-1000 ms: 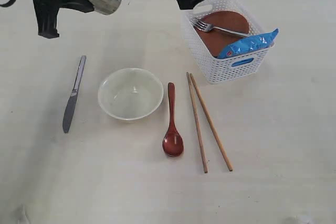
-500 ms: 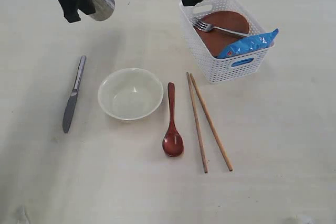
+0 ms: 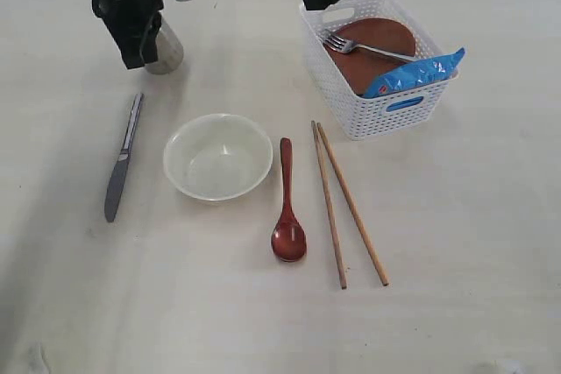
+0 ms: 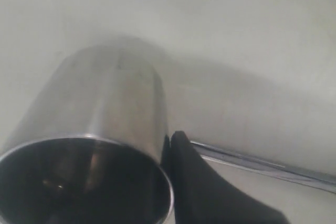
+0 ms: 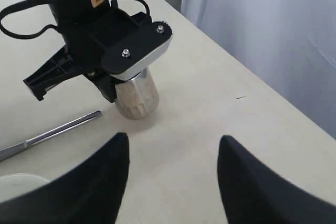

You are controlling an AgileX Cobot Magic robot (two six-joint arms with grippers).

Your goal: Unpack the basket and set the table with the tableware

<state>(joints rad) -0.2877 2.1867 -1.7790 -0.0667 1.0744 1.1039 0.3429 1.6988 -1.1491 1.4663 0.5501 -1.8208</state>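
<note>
In the basket (image 3: 352, 104) lie plate (image 3: 390, 35), fork (image 3: 361, 45) and blue packet (image 3: 417, 73).

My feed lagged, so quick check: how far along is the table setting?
Done: knife, white bowl, wooden spoon and chopsticks lie on the table. In hand: the left gripper is shut on the steel cup, upright past the knife's handle. Left: fork and brown plate sit in the basket beside the blue packet; the right gripper is open and empty.

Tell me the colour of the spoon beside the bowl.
The spoon is glossy reddish-brown, clearest in the exterior view.
</note>
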